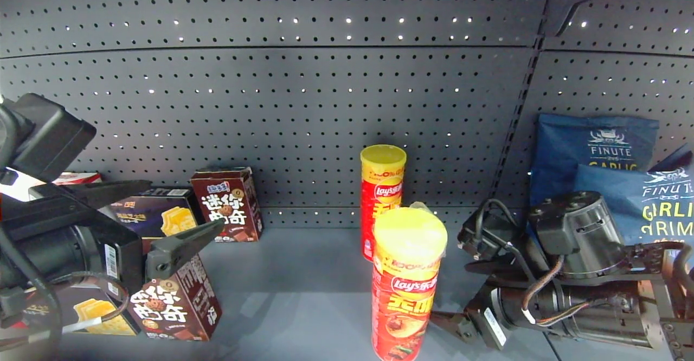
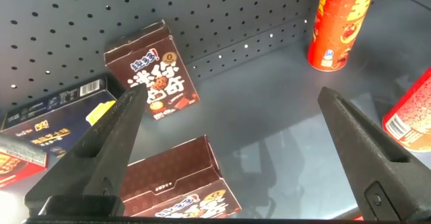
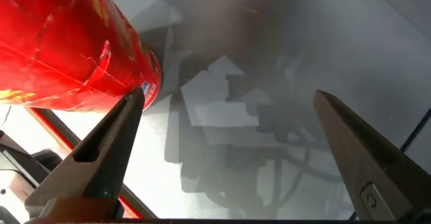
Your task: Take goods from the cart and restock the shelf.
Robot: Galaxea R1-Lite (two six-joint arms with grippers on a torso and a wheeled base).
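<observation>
Left jaws wide, right jaws wide, empty

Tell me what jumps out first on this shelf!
A tall red chip can with a yellow lid stands upright near the front, a second can behind it. Brown cookie boxes sit to the left, blue bags stand at the right. The left gripper and right gripper, both open, hang at the sides.

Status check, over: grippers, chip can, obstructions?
Both grippers open, empty: left gripper over front cookie box, right gripper beside front chip can. Can upright on shelf, in front of rear chip can.
</observation>
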